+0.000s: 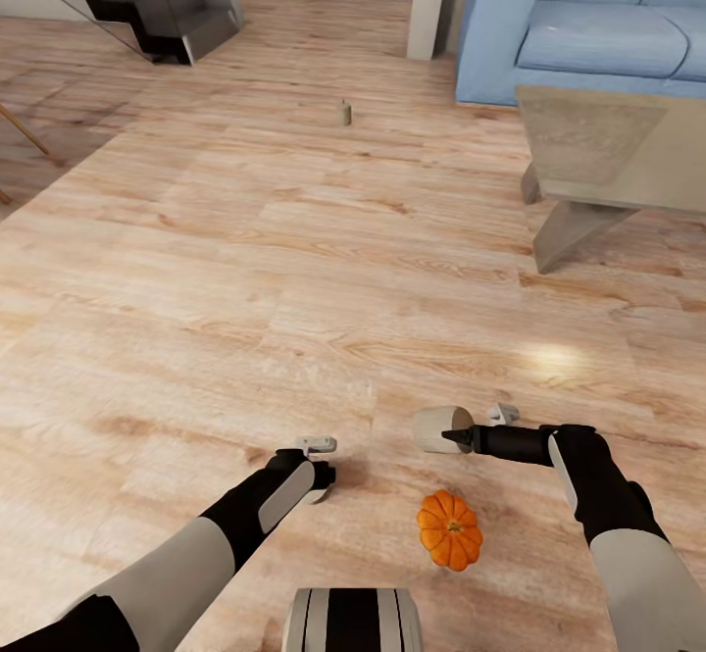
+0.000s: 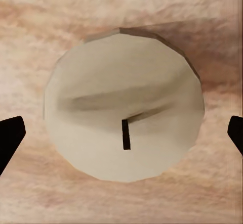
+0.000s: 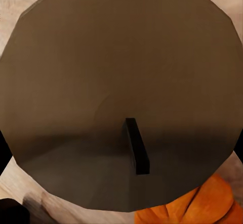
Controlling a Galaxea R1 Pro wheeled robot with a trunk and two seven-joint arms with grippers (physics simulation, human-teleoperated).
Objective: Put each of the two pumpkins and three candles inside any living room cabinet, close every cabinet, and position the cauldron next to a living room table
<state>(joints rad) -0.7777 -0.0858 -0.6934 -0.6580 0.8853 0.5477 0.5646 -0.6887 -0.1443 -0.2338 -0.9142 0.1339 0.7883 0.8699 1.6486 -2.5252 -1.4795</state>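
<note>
Right fingers are clamped on a candle tipped on its side, arm stretched level across the lower right of the head view, just above the pumpkin on the floor. Left fingers spread wide around an upright candle, arm angled down at lower centre. Third candle stands far off at upper centre, table upper right.

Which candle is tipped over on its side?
The candle at the right claw, near the pumpkin, is turned sideways. The far candle out on the floor stands upright, wick up.
</note>
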